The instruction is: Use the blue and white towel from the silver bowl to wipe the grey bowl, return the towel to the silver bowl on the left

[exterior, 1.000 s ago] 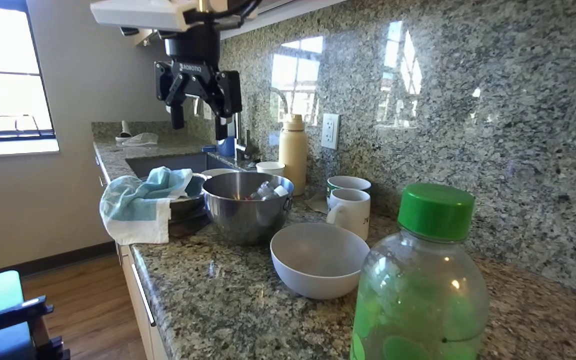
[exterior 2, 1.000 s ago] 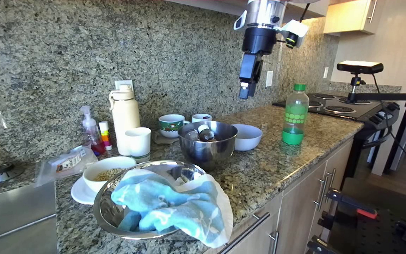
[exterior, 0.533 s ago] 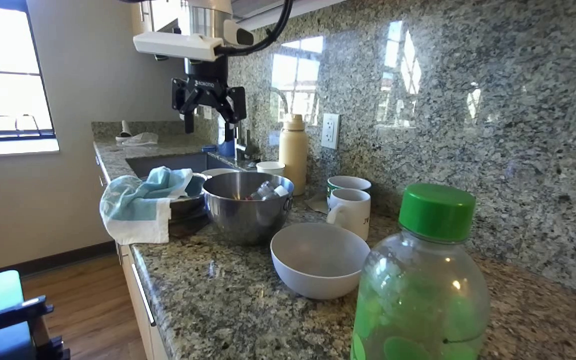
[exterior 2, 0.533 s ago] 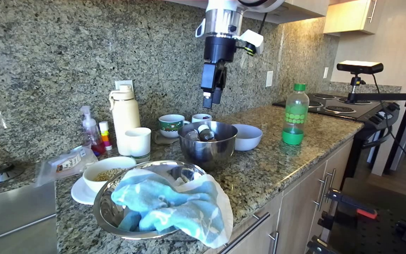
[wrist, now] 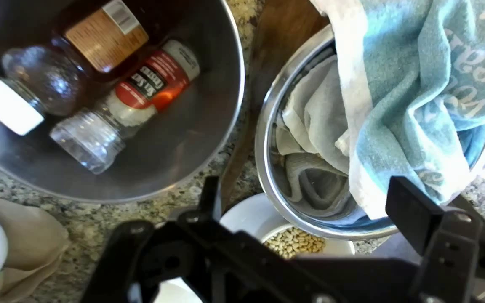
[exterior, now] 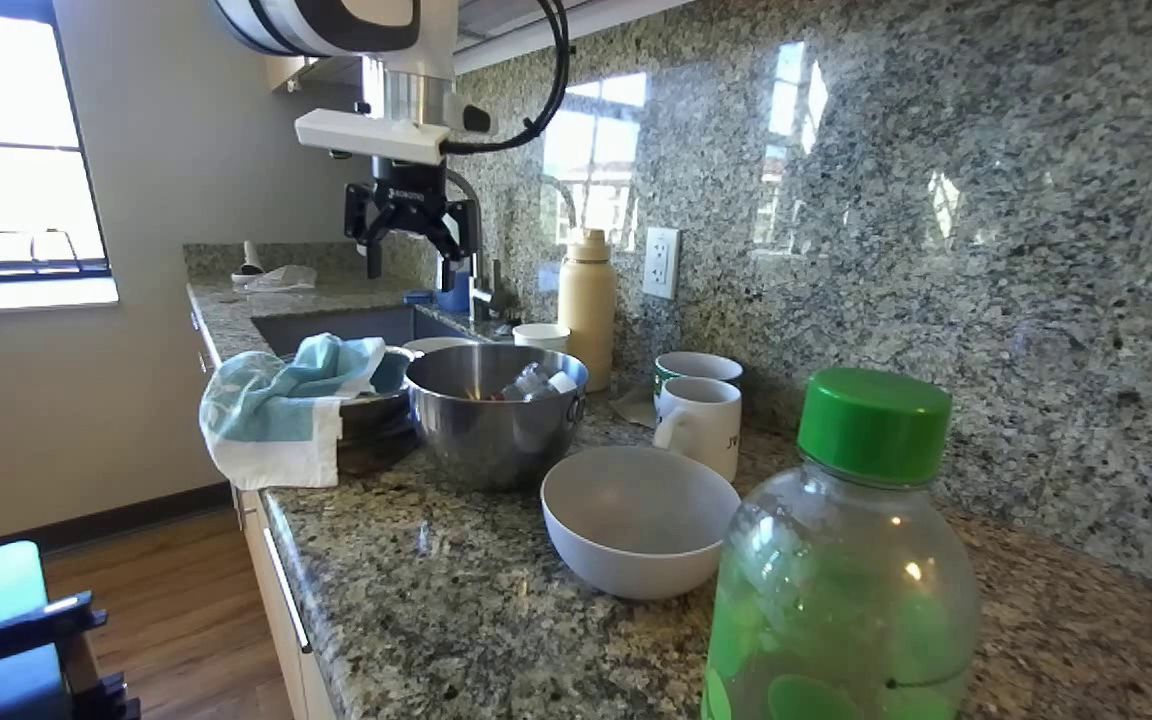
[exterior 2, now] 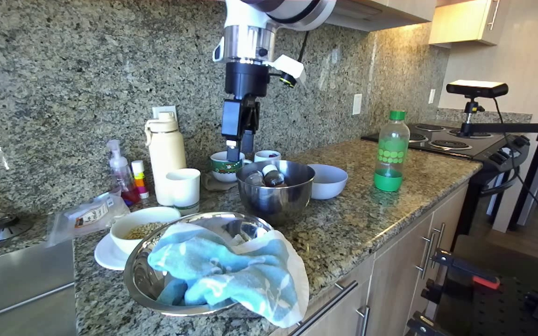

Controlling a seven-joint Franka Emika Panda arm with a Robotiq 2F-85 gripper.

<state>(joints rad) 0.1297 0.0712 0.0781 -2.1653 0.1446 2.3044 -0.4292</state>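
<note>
The blue and white towel (exterior: 281,410) lies bunched in the wide silver bowl (exterior 2: 139,294) and hangs over its rim; in the wrist view the towel (wrist: 419,105) covers much of that bowl (wrist: 263,143). The grey bowl (exterior: 636,545) stands upright on the counter; it also shows in an exterior view (exterior 2: 332,182), partly behind a deep steel bowl. It is out of the wrist view. My gripper (exterior: 411,270) is open and empty, fingers pointing down, held in the air above the height of the bowls. In the wrist view its fingertips (wrist: 307,200) are wide apart.
The deep steel bowl (exterior 2: 276,200) holding small bottles stands between the towel's bowl and the grey bowl. A cream flask (exterior 2: 166,158), white mugs (exterior: 701,430) and a white bowl of grains (exterior 2: 145,226) stand nearby. A green-capped bottle (exterior 2: 390,154) stands near the grey bowl.
My open gripper has moved across toward the towel's side, away from the green bottle, and come down somewhat. The towel and the bowls have not moved.
</note>
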